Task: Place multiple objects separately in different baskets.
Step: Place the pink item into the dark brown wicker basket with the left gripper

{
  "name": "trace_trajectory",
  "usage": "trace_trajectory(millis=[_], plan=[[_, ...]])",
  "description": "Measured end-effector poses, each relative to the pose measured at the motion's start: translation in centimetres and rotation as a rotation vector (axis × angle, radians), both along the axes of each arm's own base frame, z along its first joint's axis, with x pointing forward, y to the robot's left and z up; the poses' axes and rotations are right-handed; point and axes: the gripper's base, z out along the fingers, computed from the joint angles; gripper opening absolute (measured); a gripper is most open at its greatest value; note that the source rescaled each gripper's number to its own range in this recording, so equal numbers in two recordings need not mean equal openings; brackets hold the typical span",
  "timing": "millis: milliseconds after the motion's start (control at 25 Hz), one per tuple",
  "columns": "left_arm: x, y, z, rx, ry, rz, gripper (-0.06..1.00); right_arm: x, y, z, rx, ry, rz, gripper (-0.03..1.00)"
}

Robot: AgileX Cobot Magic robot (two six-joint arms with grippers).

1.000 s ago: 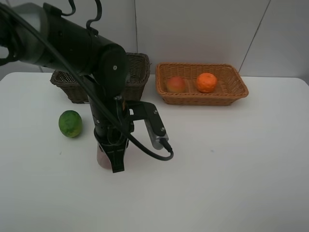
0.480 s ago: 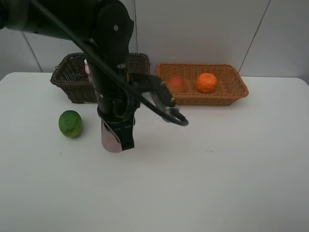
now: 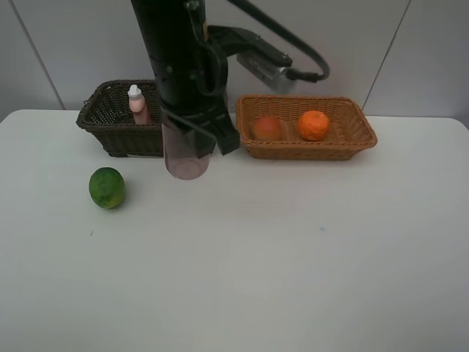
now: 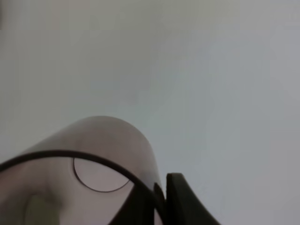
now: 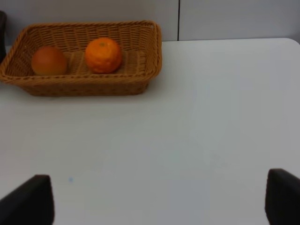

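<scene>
the mauve cup (image 3: 187, 155) is held up off the tabletop (image 3: 308, 249), just near-right of the dark basket (image 3: 110, 126), with the left tool (image 4: 162, 200) pinched together on its rim. the right tool (image 5: 157, 201) is spread wide with nothing in it. a pink bottle (image 3: 136, 104) is stood in the dark basket, while the orange (image 3: 314, 125) and peach (image 3: 267, 127) are in the light basket (image 3: 352, 138), so the cup probably belongs with the bottle. it should be carried over the basket wall with room to spare, lowered beside the bottle so nothing gets knocked, and only let go once low. a rim pinch looks wobbly, so slow swings are advised. the green fruit (image 3: 107, 188) is yet to be sorted.
</scene>
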Motion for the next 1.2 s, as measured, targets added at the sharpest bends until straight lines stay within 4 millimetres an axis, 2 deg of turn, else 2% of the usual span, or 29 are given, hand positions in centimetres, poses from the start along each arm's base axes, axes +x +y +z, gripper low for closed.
trace_trajectory(millis=[160, 400, 720, 920, 1200], plan=[[1.2, 0.4, 1.6, -0.015, -0.092, 0.127, 0.00, 0.0, 0.0, 0.0, 0.000, 0.000, 0.000, 0.95], [4.1, 2.5, 2.4, -0.073, -0.224, 0.313, 0.00, 0.0, 0.0, 0.0, 0.000, 0.000, 0.000, 0.95], [8.0, 4.4, 3.5, -0.260, -0.403, 0.383, 0.00, 0.0, 0.0, 0.0, 0.000, 0.000, 0.000, 0.95], [10.9, 6.1, 1.9, -0.295, -0.446, 0.426, 0.00, 0.0, 0.0, 0.0, 0.000, 0.000, 0.000, 0.95], [14.2, 8.4, -2.0, -0.264, -0.434, 0.479, 0.00, 0.0, 0.0, 0.0, 0.000, 0.000, 0.000, 0.95]])
